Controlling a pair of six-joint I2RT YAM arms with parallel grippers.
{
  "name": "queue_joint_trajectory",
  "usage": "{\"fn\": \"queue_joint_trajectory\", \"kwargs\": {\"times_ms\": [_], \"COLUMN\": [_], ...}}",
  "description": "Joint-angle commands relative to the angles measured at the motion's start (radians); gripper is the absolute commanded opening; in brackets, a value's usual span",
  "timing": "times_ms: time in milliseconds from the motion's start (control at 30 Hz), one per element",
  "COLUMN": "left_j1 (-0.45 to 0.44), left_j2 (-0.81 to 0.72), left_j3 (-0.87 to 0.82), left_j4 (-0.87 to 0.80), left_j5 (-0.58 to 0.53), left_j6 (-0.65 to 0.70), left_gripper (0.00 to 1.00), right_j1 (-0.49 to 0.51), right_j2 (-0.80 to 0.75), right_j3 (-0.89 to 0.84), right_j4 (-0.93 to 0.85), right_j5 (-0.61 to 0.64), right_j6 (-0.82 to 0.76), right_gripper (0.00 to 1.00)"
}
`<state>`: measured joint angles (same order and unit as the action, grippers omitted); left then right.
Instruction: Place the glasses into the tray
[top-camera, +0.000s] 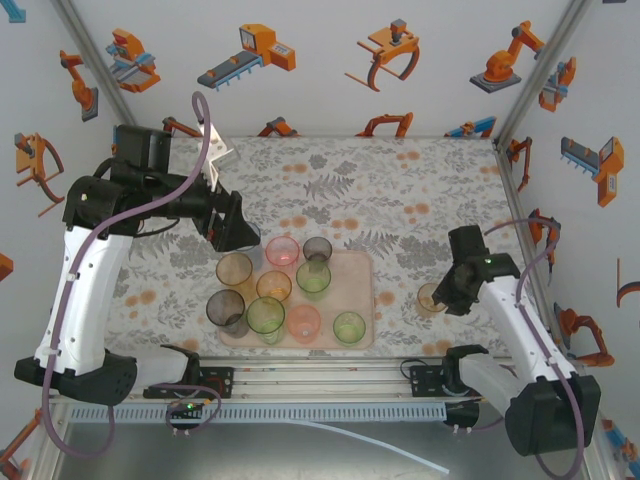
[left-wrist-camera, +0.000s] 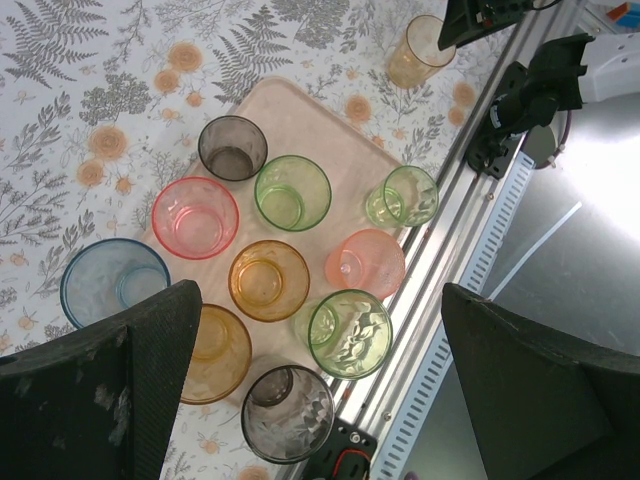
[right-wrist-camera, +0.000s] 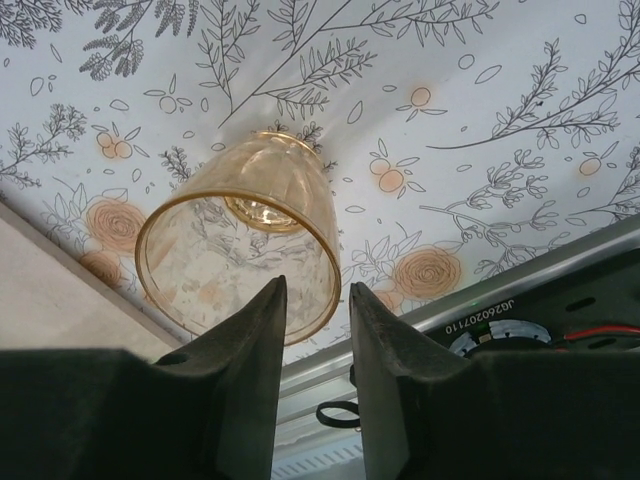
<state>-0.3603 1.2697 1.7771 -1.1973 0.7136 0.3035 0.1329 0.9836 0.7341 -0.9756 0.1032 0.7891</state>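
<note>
**Top external.** Tray (top-camera: 356, 282): front edge of table, a little left of centre, crowded with upright glasses (top-camera: 273, 287) in grey, pink, green and orange. Bare floor showed along its right side. Amber tumbler (top-camera: 431, 298): on the table, well right of the tray, at the right gripper (top-camera: 448, 295). Left gripper (top-camera: 236, 228): hung above the tray's far-left corner.

**Left wrist.** Left gripper (left-wrist-camera: 318, 300): jaws wide apart, holding nothing. Blue tumbler (left-wrist-camera: 113, 284): below them; on or off the tray (left-wrist-camera: 300, 110), not determinable.

**Right wrist.** Right gripper (right-wrist-camera: 318, 285): jaws narrow, straddling the near wall of the amber tumbler (right-wrist-camera: 235, 230). They had not yet pinched it.

**Hazards, as judged.** A one-wall pinch on thin, slick plastic could let the tumbler swing or slip in transit. A low carry could topple standing glasses.
</note>
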Motion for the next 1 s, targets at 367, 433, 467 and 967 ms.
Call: {"fn": "queue_joint_trajectory", "kwargs": {"times_ms": [367, 433, 467, 967], "left_j1": [-0.005, -0.004, -0.004, -0.003], "left_j2": [-0.038, -0.042, -0.042, -0.053], "left_j3": [-0.020, -0.022, -0.023, -0.031], "left_j4": [-0.003, -0.002, -0.003, 0.004], "left_j5": [-0.005, -0.009, -0.009, -0.009], "left_j6": [0.018, 0.021, 0.023, 0.026], "left_gripper": [0.97, 0.97, 0.97, 0.97], "right_j1": [-0.006, -0.005, -0.006, -0.006], "right_j2": [0.027, 0.030, 0.030, 0.050], "right_j3": [-0.026, -0.027, -0.027, -0.028], "right_j4": [0.034, 0.035, 0.035, 0.041], "right_j5": [0.027, 0.027, 0.028, 0.031], "right_j6": [0.010, 0.009, 0.010, 0.008], "right_gripper": [0.27, 0.27, 0.26, 0.19]}}
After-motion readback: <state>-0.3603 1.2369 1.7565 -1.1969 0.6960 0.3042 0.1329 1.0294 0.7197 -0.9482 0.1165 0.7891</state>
